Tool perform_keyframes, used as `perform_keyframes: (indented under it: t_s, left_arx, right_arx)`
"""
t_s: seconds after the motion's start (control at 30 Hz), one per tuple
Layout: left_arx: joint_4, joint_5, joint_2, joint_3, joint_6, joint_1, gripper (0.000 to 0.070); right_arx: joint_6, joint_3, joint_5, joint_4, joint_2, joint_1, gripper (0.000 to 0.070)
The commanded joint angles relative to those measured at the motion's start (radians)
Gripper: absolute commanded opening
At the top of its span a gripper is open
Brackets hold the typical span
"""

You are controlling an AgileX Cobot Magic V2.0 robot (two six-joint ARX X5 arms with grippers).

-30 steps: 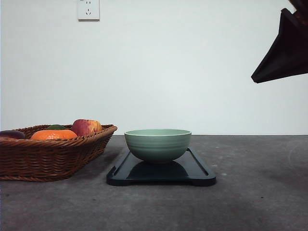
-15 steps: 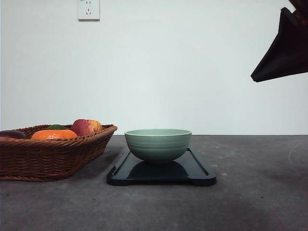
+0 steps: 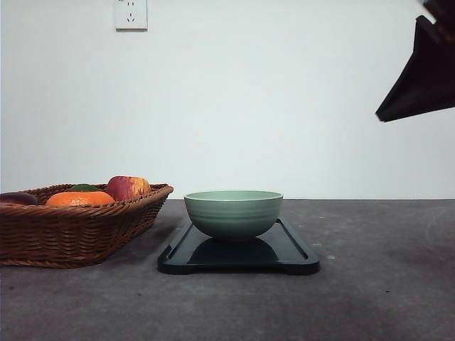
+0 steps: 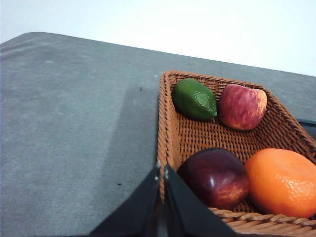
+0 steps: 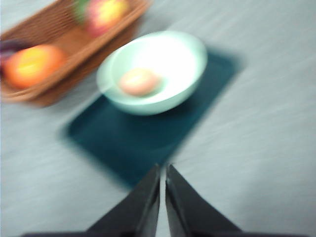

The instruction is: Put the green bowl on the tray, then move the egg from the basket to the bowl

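Nearest, right gripper (image 5: pixel 163 170) pinched closed on nothing, raised above the table; left gripper (image 4: pixel 162 170) likewise closed and empty, beside the basket (image 4: pixel 170 128). Beyond, green bowl (image 5: pixel 153 71) on tray (image 5: pixel 143 138), egg (image 5: pixel 139 81) inside.

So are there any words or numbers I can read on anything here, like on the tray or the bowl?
None can be read.
Flat dark rectangular tray: no legible print; its centre is hidden under the bowl or blurred.
Pale green round bowl: only plain ridges.
Brown woven wicker basket: no label.
White wall socket: just slots, no lettering.
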Motion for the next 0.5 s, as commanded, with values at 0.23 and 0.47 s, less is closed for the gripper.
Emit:
perform_keyframes:
  t_s: [0.23,0.47]
  left_arx:
    - [-0.007,0.0,0.0,-0.019,0.005,0.003,0.0]
    - [-0.007,0.0,0.0,-0.019,0.005,0.003,0.0]
  right_arx:
    - [-0.055,-0.213,0.13,0.116,-0.317,-0.153,0.0012]
    - [-0.035,-0.41,0.13,0.128,-0.62,-0.28,0.0012]
